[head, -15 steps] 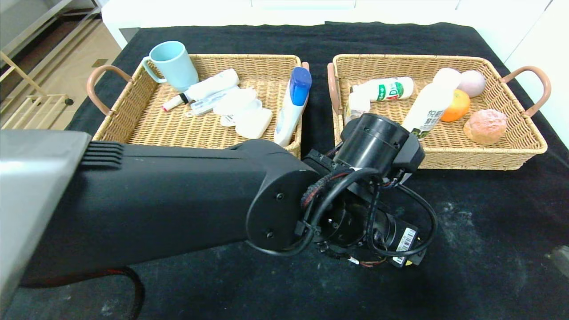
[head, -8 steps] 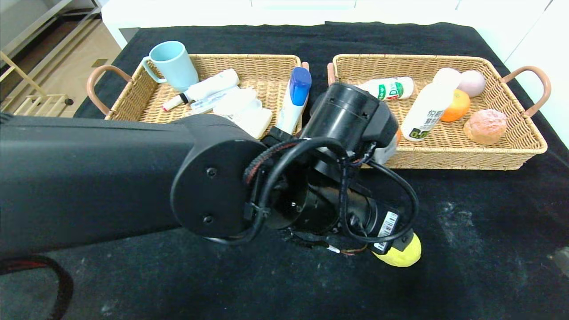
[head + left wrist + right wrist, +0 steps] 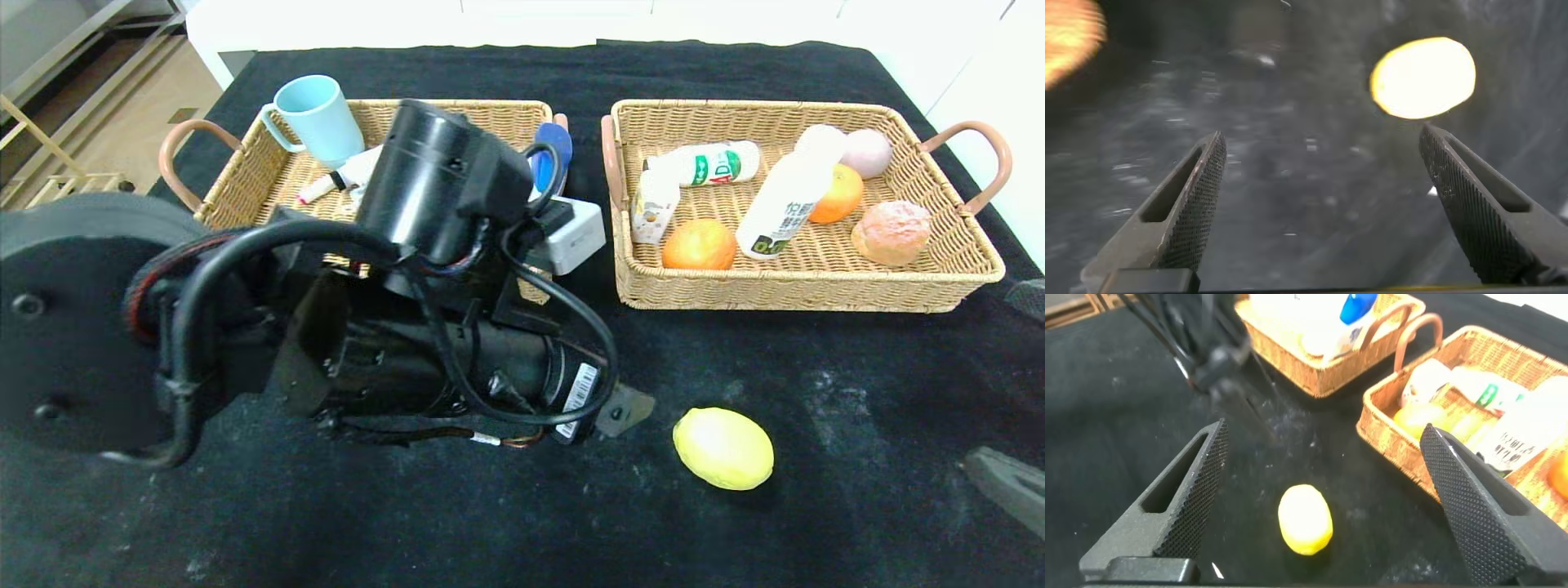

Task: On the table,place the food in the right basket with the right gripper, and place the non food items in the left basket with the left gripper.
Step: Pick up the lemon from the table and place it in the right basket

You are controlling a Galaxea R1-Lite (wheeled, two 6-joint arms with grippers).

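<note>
Lemon (image 3: pixel 723 448) lies alone on the worktop near the right basket (image 3: pixel 816 291), so the right gripper (image 3: pixel 1319 469), jaws wide like the left gripper's (image 3: pixel 1323 208), must descend and grasp it.

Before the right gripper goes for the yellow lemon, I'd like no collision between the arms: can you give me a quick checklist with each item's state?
1. Yellow lemon lies free on the black cloth: ok.
2. Right gripper open, jaws spread wide with the lemon showing between them: ok.
3. Left gripper open and holding nothing: ok.
4. Left arm out of the way: not ok, its wrist is close beside the lemon.
5. Room in the right wicker basket: ok, bare weave near the front.
</note>
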